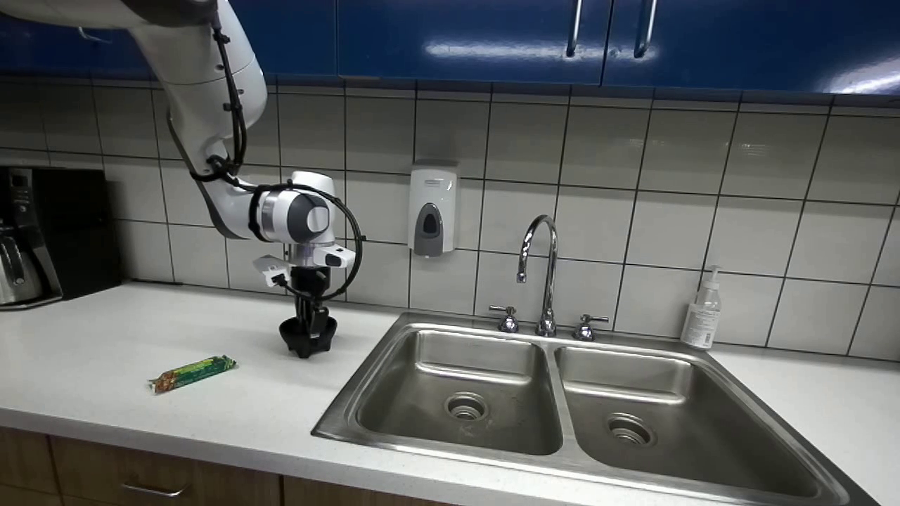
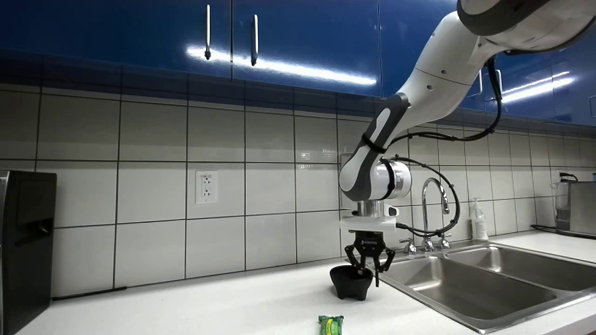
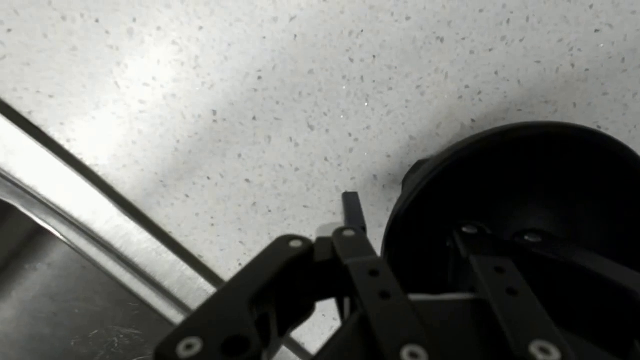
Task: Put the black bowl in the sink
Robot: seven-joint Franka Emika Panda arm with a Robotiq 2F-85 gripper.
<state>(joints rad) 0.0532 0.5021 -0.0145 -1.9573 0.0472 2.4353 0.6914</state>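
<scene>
Wrist view: black bowl (image 3: 540, 200) clipped at right, sink (image 3: 100, 220) lower left. Green snack wrapper (image 2: 331, 326) bottom-clipped in an exterior view.

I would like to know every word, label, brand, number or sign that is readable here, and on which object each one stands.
No text can be read with certainty.
Pincer: pale lettering, too small.
White wall dispenser: faint mark near the top, too small.
Pump bottle: lines of print, too small.
Green-and-brown wrapper: printing, blurred.
Wall outlet: tiny marking, unreadable.
Coffee machine: panel marks, too small.
</scene>
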